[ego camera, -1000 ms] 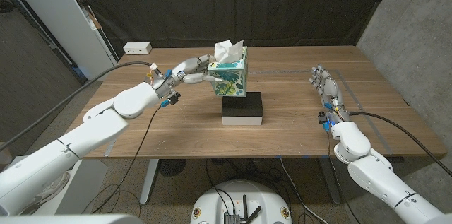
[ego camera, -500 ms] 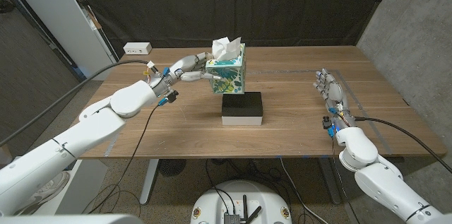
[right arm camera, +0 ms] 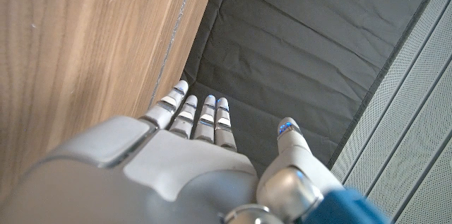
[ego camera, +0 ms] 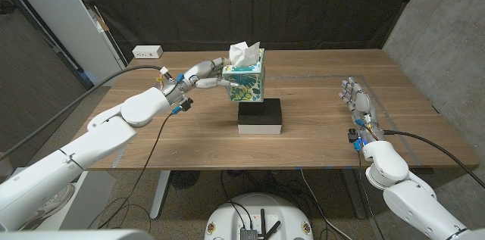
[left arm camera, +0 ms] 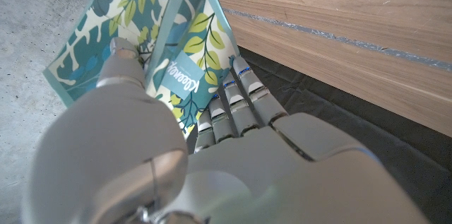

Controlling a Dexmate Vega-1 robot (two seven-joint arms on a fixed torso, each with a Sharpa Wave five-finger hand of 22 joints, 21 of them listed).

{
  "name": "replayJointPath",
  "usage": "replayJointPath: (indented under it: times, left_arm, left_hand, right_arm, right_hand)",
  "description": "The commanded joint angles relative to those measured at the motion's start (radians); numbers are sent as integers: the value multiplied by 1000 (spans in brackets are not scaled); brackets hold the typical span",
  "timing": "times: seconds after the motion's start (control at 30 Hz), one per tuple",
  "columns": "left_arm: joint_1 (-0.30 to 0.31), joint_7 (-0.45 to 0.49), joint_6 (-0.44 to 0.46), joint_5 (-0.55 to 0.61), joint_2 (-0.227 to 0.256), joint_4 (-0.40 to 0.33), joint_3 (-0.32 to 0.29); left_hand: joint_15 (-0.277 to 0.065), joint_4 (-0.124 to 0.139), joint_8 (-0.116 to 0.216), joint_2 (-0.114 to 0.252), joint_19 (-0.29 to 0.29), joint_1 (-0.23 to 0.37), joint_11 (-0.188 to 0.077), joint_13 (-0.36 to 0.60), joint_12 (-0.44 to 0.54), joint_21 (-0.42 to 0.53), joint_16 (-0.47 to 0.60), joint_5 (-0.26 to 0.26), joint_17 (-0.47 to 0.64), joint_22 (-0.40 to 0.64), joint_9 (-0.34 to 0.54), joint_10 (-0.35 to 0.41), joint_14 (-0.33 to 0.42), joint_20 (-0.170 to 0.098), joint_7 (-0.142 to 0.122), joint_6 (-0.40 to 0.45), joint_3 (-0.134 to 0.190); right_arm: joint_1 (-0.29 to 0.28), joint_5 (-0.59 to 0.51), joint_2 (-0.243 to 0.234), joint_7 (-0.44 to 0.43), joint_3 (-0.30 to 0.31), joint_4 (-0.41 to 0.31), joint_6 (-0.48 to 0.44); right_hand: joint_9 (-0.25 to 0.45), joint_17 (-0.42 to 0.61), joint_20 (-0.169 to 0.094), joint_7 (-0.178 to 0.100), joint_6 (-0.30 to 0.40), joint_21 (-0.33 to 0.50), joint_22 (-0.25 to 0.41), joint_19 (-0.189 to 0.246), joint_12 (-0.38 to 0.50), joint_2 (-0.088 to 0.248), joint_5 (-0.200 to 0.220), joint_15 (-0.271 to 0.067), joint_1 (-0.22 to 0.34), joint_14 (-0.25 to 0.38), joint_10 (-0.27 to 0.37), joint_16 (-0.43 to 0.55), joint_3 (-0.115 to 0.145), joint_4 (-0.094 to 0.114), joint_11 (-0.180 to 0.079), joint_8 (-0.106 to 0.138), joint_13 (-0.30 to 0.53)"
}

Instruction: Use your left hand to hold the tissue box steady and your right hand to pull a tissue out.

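- The long wooden table (ego camera: 197,138) is carrying the black block and the power strip; its far edge is running along the dark curtain at twelve o'clock, and its right edge is lying just past the right hand at three o'clock.
- The white left arm is reaching in from seven o'clock, and the left hand (ego camera: 198,74) is grasping the leaf-patterned teal and white cardboard tissue box (ego camera: 247,79), with fingers (left arm camera: 236,100) lying along one printed side and the thumb pressing another.
- That tissue box is being held in the air above a low black block with a white base (ego camera: 260,116) near the table's centre, slightly toward twelve o'clock.
- The right hand (ego camera: 356,98) is waiting released at about three o'clock, fingers straight and together, grasping nothing, well apart from the box.
- A crumpled white tissue (ego camera: 242,51) is sticking up out of the box top, untouched.
- A small white power strip (ego camera: 147,52) is sitting at the ten o'clock corner, out of the way.
- Judgement: the steadying step is looking done, while the pull is not yet begun. The next move is calling for the right hand to travel toward nine o'clock across bare wood, rise above the box top, and pinch the tissue tuft.
- Open room between right hand and box is looking wide; the raised box above the block is seeming the thing most likely to tip.
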Motion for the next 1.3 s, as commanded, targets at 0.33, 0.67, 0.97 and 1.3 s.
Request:
replayJointPath:
  times: [0.33, 0.67, 0.97, 1.3]
  left_arm:
    - [3, 7, 6, 20, 3, -7, 7]
    - [15, 22, 29, 32, 11, -29, 1]
    - [19, 30, 39, 41, 12, -40, -1]
    - [6, 20, 38, 42, 4, -31, 10]
  left_hand:
    - [-123, -2, 10, -2, -6, -10, -3, 6, -2, -5, -2, -3, 6, 2, 1, 4, 0, 2, -1, 2, 7]
    - [-123, -3, 13, 0, -6, -13, -1, 10, -4, -6, -4, -2, 6, 2, -1, 4, 0, 3, -1, 0, 11]
    - [-124, -5, 16, -1, -7, -13, -4, 12, -6, -6, -5, -2, 5, 2, -2, 4, 0, 3, -1, -2, 15]
    - [-125, -6, 19, -3, -5, -15, -4, 15, -7, -6, -5, -2, 6, 2, -4, 5, 0, 2, -2, -2, 17]
  right_arm:
    - [0, -9, 14, 25, 16, -23, 31]
    - [-15, 69, 16, 53, 36, -80, 9]
    - [-21, 87, 16, 49, 51, -117, -11]
    - [-29, 67, 24, 19, 66, -159, -27]
  right_hand:
    - [2, 11, 5, 35, -36, -4, 1, -12, -11, 19, 1, 25, -37, -26, -36, -9, -5, 25, 32, -9, 0]
    - [2, 12, 7, 36, -47, -7, 1, -25, -11, 26, 4, 26, -42, -33, -45, -12, 1, 34, 35, -10, -1]
    - [2, 13, 6, 37, -48, -6, 1, -26, -9, 30, 5, 28, -49, -35, -45, -11, 3, 42, 40, -8, -1]
    - [2, 15, 7, 41, -46, -6, 1, -27, -6, 32, 5, 32, -57, -31, -43, -8, 3, 51, 45, -5, -1]
